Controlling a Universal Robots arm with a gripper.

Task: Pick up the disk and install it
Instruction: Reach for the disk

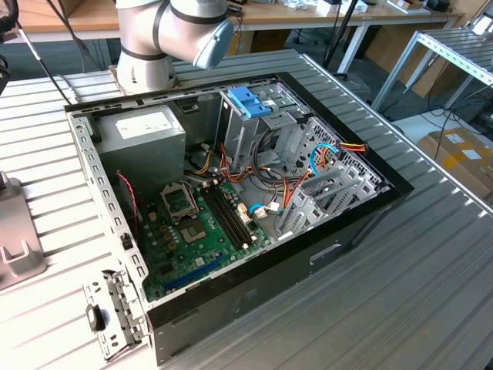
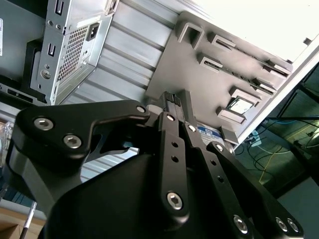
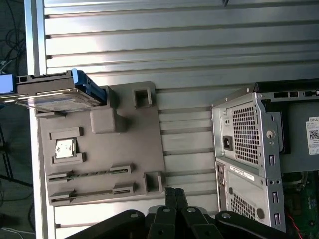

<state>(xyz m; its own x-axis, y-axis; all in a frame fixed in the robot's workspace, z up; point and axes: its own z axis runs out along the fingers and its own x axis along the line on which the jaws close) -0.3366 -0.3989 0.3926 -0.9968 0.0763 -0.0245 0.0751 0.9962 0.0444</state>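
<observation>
My gripper point(image 3: 174, 192) sat closed and empty near the grey fixture plate point(image 3: 132, 144), the disk point(image 3: 57, 94) lying apart at its corner.

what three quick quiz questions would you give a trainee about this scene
1. True or false: the disk is already inside the computer case.
2. Multiple choice: the disk rests on A) the grey fixture plate, B) the motherboard, C) the floor.
3. Fill in: in both wrist views the fingers are ___ and hold nothing.

Key: 1 false, it sits outside the computer case; 2 A; 3 shut.
</observation>
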